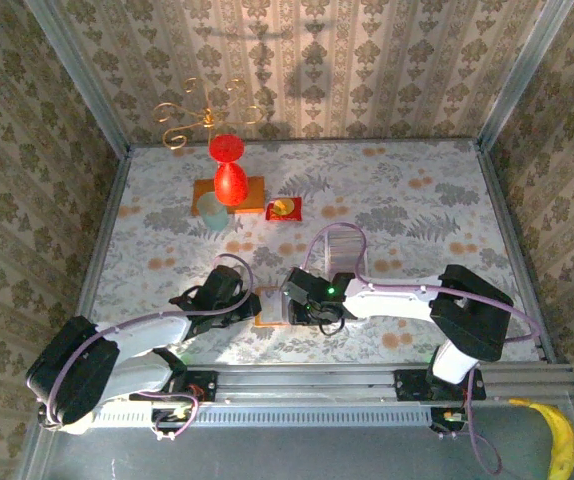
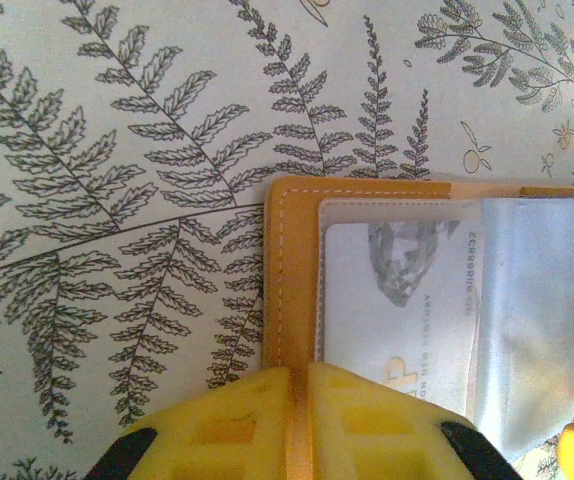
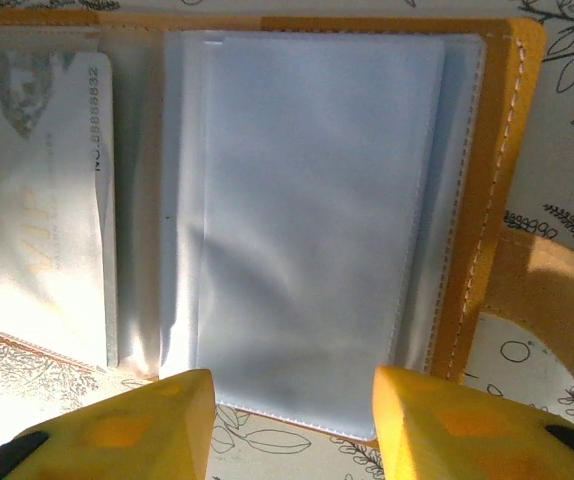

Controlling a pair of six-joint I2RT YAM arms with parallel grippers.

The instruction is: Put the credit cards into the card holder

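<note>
The card holder (image 1: 270, 306) lies open on the table (image 1: 417, 200) between the arms, with one white card (image 2: 397, 300) in a sleeve. The left gripper (image 2: 299, 400) is clamped on its orange cover. The right gripper (image 3: 292, 420), jaws apart and empty, faces a vacant sleeve (image 3: 307, 220). The left should pin the cover flat while the right fetches another card.

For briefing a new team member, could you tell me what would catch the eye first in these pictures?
A bright red vase stands at the far side of the table, with a gold wire ornament behind it. Near the front edge an open orange card holder lies between the left gripper and the right gripper, a white card already in one clear sleeve. A banana lies off the table at the front right.
</note>
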